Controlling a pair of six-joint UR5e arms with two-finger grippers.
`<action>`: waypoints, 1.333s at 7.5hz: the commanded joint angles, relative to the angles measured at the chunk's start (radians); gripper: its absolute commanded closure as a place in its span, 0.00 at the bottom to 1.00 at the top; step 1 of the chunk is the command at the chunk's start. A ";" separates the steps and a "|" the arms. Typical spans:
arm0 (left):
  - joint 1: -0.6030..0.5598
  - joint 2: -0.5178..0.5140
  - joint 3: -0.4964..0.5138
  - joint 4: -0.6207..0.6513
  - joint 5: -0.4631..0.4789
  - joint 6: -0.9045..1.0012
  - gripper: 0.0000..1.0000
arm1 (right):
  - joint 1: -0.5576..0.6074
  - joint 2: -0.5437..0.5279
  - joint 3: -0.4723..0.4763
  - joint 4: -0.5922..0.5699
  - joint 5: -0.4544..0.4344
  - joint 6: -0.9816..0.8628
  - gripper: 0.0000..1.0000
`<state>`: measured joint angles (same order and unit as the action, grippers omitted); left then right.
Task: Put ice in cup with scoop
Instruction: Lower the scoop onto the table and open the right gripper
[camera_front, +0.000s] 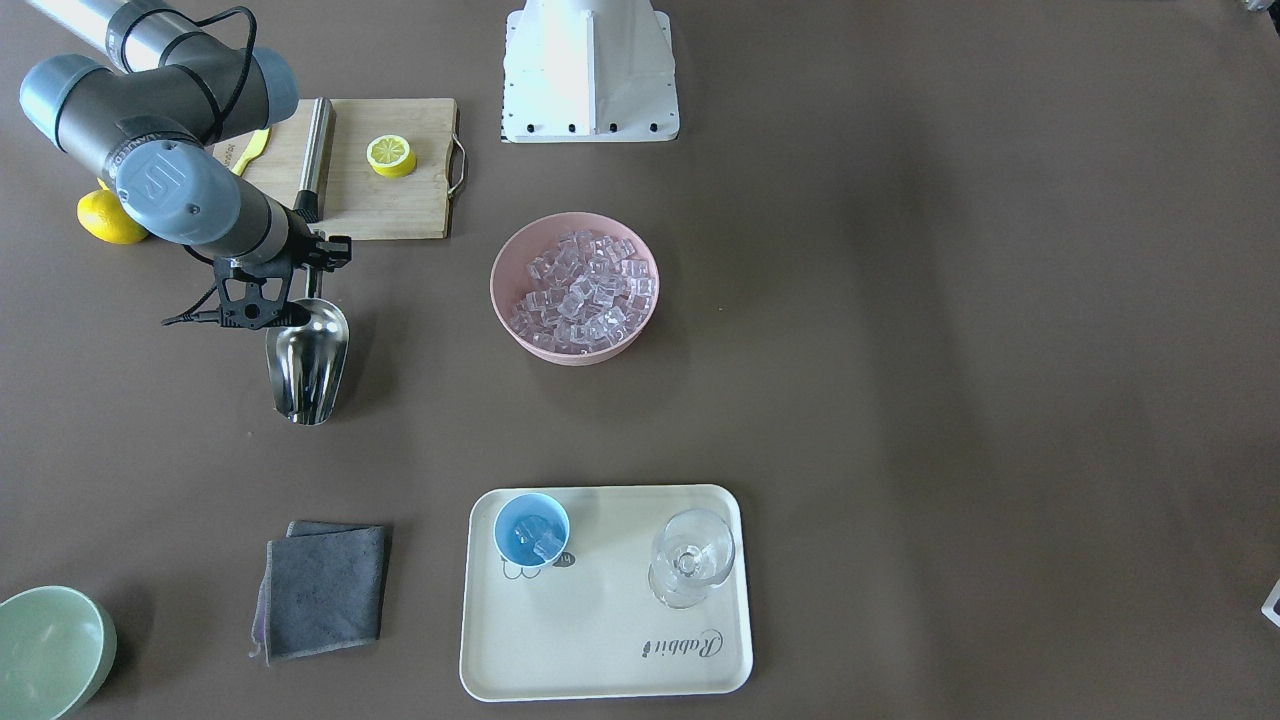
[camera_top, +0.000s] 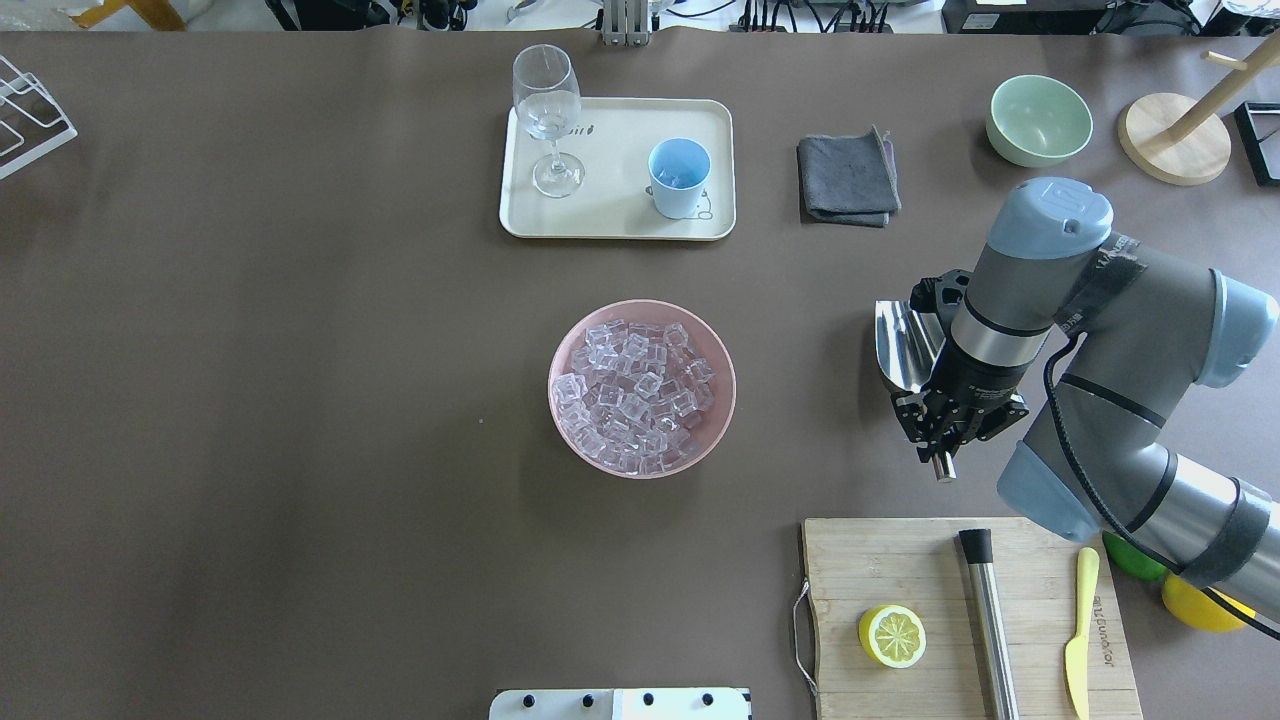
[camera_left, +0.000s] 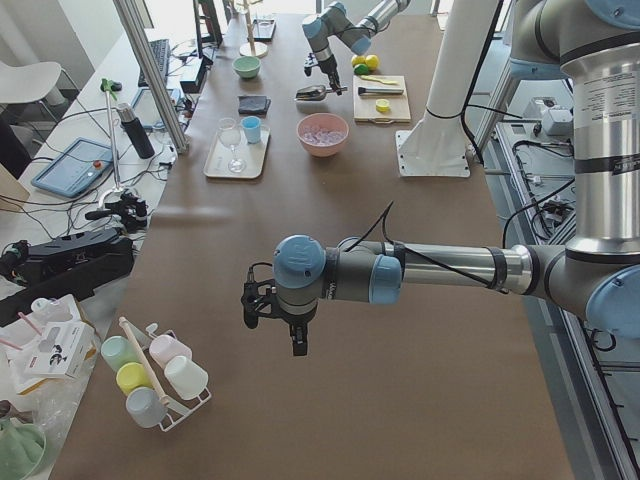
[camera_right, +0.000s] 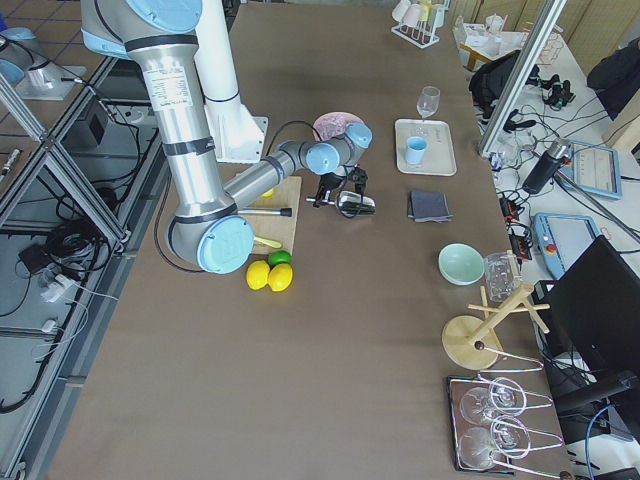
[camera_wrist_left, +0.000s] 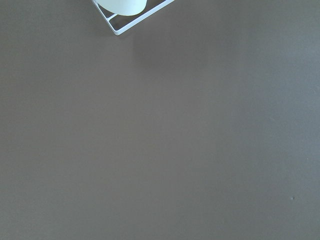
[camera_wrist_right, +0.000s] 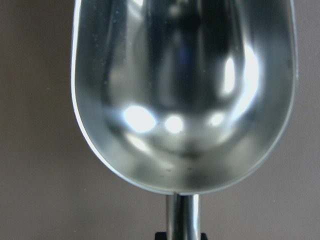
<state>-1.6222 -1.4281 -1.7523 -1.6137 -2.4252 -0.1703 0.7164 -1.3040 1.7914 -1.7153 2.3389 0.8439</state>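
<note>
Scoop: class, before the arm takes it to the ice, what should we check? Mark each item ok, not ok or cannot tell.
1. Grip: right jaws shut on the scoop handle: ok.
2. Trough empty in the wrist view: ok.
3. Ice supply: pink bowl well filled: ok.
4. Way to the bowl: only bare table between: ok.
5. Cup upright on the tray, apart from the glass: ok.
6. Left jaws open or shut: cannot tell.
</note>
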 joint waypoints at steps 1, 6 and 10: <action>0.001 0.000 0.000 0.000 0.000 0.002 0.01 | 0.000 0.003 -0.010 0.000 0.000 -0.002 1.00; 0.001 0.000 0.007 0.000 0.000 0.000 0.01 | 0.000 0.006 -0.037 0.053 -0.003 -0.011 0.00; 0.004 0.000 0.007 0.000 0.000 0.000 0.01 | 0.000 0.008 -0.035 0.054 -0.001 -0.012 0.00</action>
<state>-1.6187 -1.4288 -1.7467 -1.6138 -2.4252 -0.1703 0.7164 -1.2978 1.7559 -1.6615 2.3370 0.8318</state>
